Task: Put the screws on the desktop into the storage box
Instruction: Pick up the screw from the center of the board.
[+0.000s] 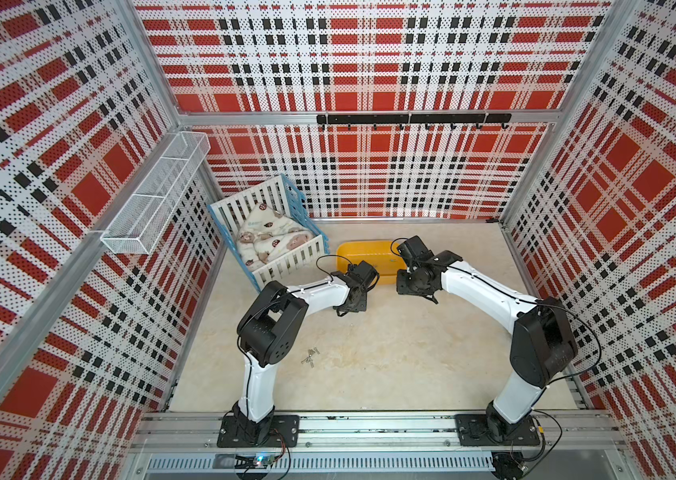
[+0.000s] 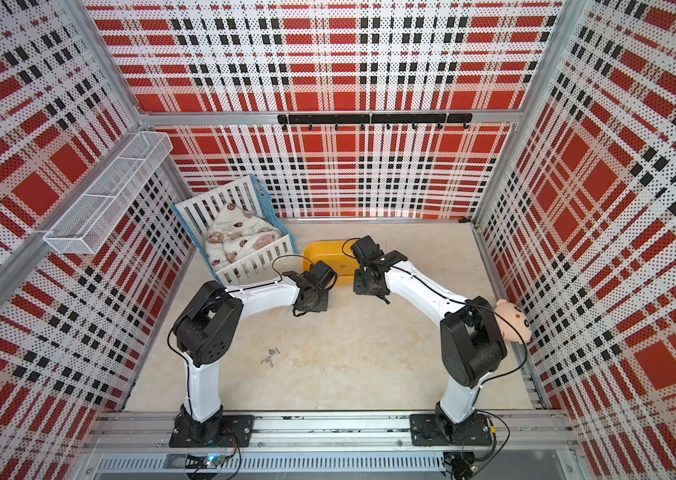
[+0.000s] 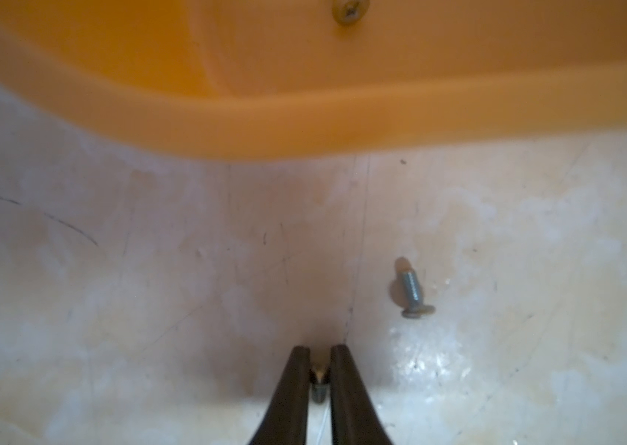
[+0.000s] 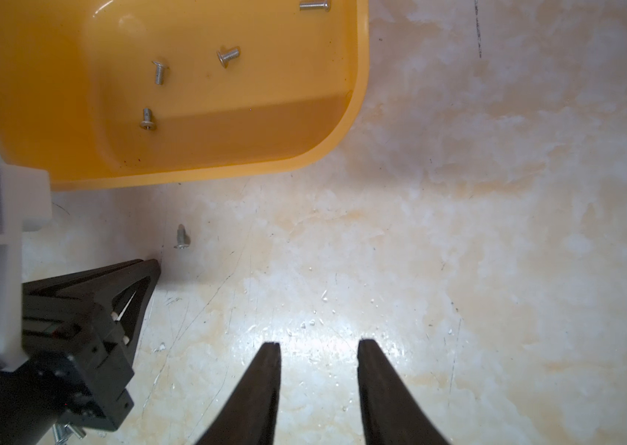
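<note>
The yellow storage box [image 1: 363, 252] [image 2: 322, 252] sits on the beige desktop [image 1: 390, 353], behind both grippers. In the left wrist view my left gripper [image 3: 319, 348] is shut on one small screw [image 3: 319, 379], low over the desktop just in front of the box rim [image 3: 304, 127]. A second screw [image 3: 414, 293] [image 4: 182, 237] lies loose beside it. My right gripper [image 4: 319, 343] hangs open and empty over bare desktop near the box. Several screws [image 4: 159, 72] lie inside the box [image 4: 358, 96]. A small pile of screws [image 1: 310, 357] [image 2: 270, 356] rests near the left arm's elbow.
A white-and-blue slatted crib [image 1: 270, 232] with bedding stands left of the box. A white wire-mesh basket [image 1: 157, 195] hangs on the left wall. A plush pig head [image 2: 513, 320] lies by the right wall behind the right arm. A black hook rail [image 1: 411, 118] runs along the back wall.
</note>
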### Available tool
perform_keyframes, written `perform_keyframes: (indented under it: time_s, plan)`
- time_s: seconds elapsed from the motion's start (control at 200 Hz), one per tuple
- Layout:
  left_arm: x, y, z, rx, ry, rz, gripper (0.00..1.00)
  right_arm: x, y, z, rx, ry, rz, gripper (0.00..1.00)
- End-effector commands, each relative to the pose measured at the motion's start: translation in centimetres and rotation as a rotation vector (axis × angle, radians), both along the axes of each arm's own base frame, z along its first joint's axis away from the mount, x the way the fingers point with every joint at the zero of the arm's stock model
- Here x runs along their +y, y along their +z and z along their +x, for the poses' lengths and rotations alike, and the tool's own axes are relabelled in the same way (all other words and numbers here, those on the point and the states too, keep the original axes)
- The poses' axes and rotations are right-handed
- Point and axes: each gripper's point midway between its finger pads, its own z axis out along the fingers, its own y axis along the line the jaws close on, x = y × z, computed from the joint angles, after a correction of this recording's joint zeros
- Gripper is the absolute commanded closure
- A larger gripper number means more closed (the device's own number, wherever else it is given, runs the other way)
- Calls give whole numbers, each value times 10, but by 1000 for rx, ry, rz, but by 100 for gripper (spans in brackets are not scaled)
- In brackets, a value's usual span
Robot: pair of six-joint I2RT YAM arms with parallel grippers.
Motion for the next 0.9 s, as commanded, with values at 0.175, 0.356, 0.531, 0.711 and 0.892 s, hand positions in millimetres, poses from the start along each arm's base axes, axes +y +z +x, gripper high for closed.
perform_keyframes:
  time_s: [0.175,0.356,0.531,0.711,0.892]
  plan:
    - [4,1,-6,19,-1,35,90,-5,9,-1,-23,-14,18,61]
    - [0,43,10,-62,9,8,92,-10,14,-2,-34,-27,16,61]
    - [-6,85,30,-134,15,-37,94,-15,15,-3,-41,-41,15,61]
    - [-12,120,61,-197,28,-74,94,-19,15,-6,-37,-45,18,61]
    - [-22,126,98,-216,39,-107,94,-22,17,-8,-41,-49,20,61]
